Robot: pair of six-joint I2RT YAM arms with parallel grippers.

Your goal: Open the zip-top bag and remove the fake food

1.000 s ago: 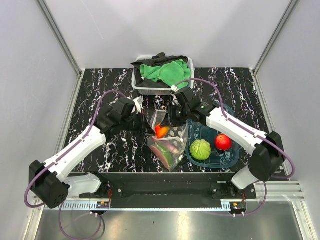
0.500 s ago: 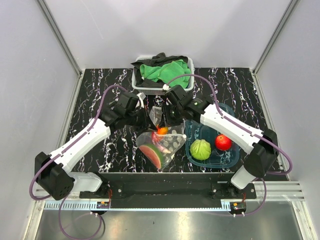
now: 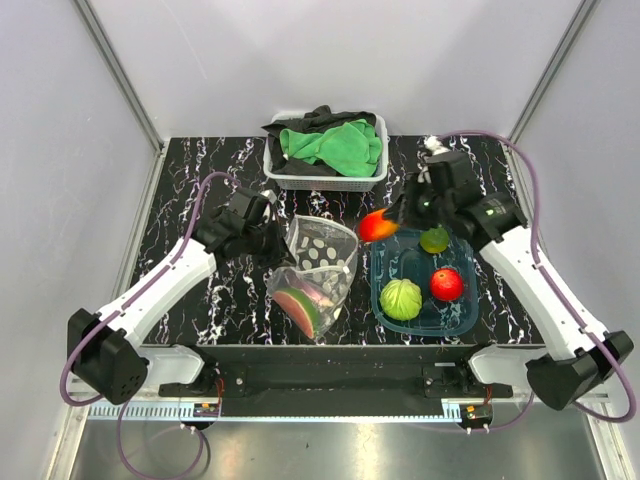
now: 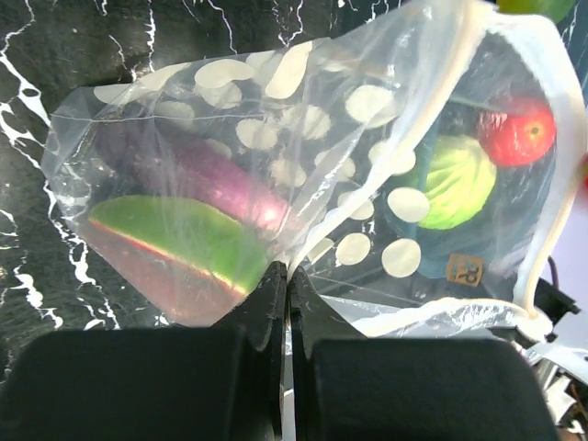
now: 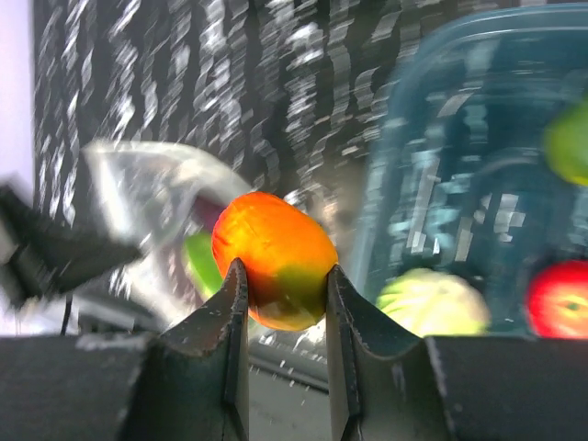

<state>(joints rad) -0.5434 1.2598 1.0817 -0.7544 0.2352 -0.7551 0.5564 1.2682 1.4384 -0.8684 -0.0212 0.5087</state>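
1. You are looking at a black table (image 3: 190, 180) veined with white, walled in by plain pale grey panels on the left, right and far sides.
2. At the far edge sits a white basket (image 3: 322, 183) heaped with green cloth (image 3: 335, 145) and black cloth.
3. On your right side rests a translucent teal tub (image 3: 462, 318). It holds a green leafy ball (image 3: 401, 299), a red round fruit (image 3: 446, 284) and a small yellow-green piece (image 3: 434, 240) near its far wall.
4. The zip-top bag (image 3: 322, 262) lies just left of the tub, its mouth gaping toward the far side. Inside it you can see a watermelon slice (image 4: 175, 243) and a purple vegetable (image 4: 197, 170) at the near end.
5. Your left gripper (image 4: 287, 276) is clenched, its fingers pressed together on a fold of the bag's clear dotted film, at the bag's left edge in the overhead view.
6. Your right gripper (image 5: 280, 276) is part-way closed, grasping an orange fruit piece (image 5: 273, 255) between its two fingers.
7. From overhead that fruit shows between the bag's mouth and the tub's far-left corner, outside the bag. The right wrist view is blurred, but the fruit is held well above the table.
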